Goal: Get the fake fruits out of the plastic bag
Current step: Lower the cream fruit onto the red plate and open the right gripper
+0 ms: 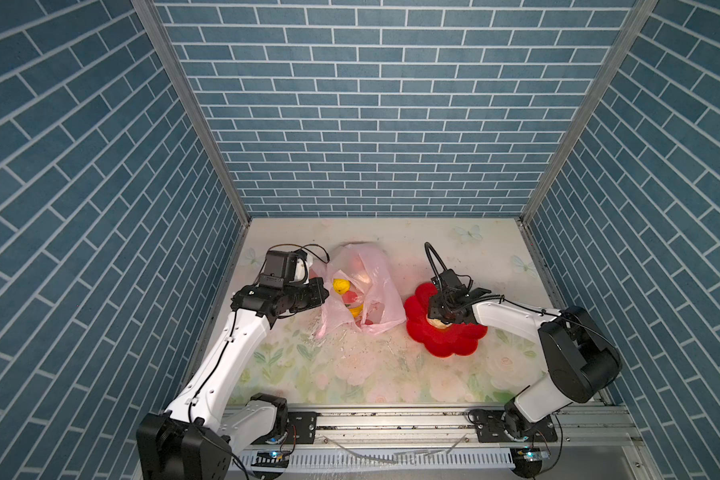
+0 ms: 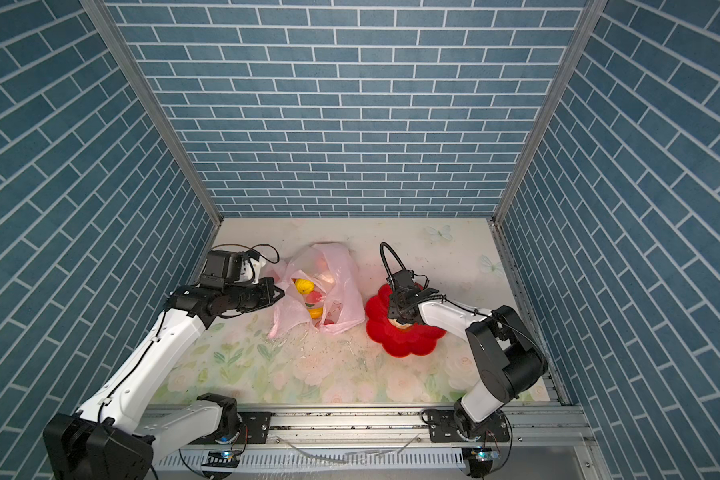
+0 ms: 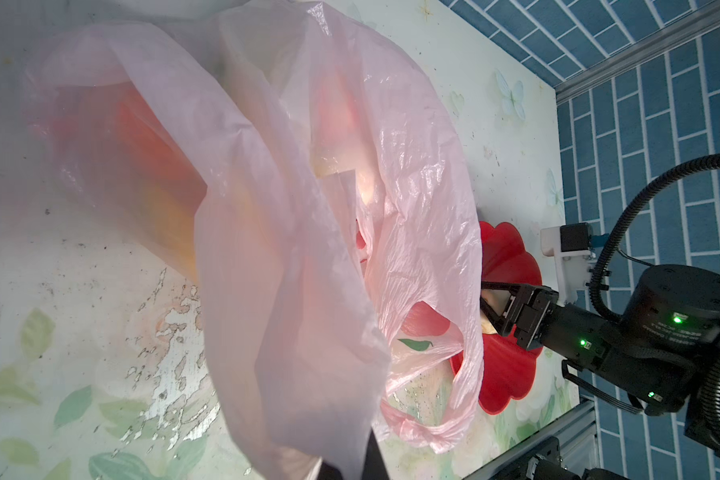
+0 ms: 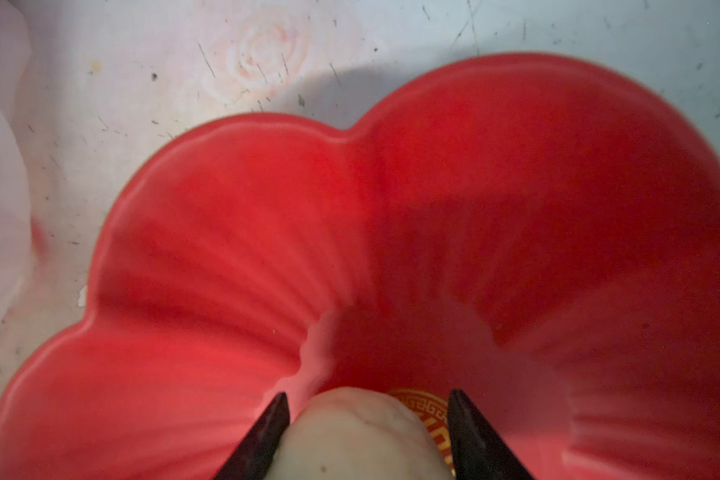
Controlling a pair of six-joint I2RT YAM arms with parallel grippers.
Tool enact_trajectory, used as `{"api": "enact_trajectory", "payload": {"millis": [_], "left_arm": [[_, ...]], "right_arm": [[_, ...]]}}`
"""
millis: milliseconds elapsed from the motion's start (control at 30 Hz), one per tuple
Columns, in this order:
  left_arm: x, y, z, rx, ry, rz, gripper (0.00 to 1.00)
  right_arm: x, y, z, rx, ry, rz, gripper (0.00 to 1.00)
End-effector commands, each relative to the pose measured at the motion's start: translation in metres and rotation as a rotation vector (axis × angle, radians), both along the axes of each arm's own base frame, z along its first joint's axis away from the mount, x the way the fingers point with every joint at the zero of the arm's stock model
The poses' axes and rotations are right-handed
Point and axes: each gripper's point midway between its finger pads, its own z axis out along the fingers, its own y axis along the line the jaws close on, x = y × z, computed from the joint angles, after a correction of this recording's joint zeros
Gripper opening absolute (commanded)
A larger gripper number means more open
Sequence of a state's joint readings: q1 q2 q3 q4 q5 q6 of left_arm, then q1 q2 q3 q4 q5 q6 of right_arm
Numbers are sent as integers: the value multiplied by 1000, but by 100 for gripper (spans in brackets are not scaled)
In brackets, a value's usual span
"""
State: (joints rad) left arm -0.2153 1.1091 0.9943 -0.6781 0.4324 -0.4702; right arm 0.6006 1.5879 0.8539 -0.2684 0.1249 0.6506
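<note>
Placing step: left gripper (image 1: pixel 325 292) clamps the bag (image 1: pixel 375 286), right gripper (image 4: pixel 368 395) straddles a cream fruit (image 4: pixel 358 440) over the dish (image 4: pixel 225 249), grip unclear; next, probably release and lift.

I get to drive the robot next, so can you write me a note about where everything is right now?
Left tool: shut on the edge of the bag, holding its mouth open.
Right tool: shut on a cream fruit low over the red dish.
Done: that cream fruit is out of the bag, not yet let go.
Left: the other fruits, yellow and red ones showing, are in the bag and must come out.
</note>
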Motion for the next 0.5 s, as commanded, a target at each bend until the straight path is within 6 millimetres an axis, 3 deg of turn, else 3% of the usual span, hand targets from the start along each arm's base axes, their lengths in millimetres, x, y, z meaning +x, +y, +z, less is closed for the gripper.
{"api": "enact_trajectory", "payload": {"millis": [0,300,467], "left_arm": [[3,1,8,-3,-20,-5,5],[0,2,12,-1,-27,-1,7],[-2,2,13,-2,-26,-6,23]], "right_arm": [[-9,-7,-19,-13,60,-29,55],[-10,-8,-17,-18,56,-26,76],[-10,-10,-5,-19,44,-27,81]]}}
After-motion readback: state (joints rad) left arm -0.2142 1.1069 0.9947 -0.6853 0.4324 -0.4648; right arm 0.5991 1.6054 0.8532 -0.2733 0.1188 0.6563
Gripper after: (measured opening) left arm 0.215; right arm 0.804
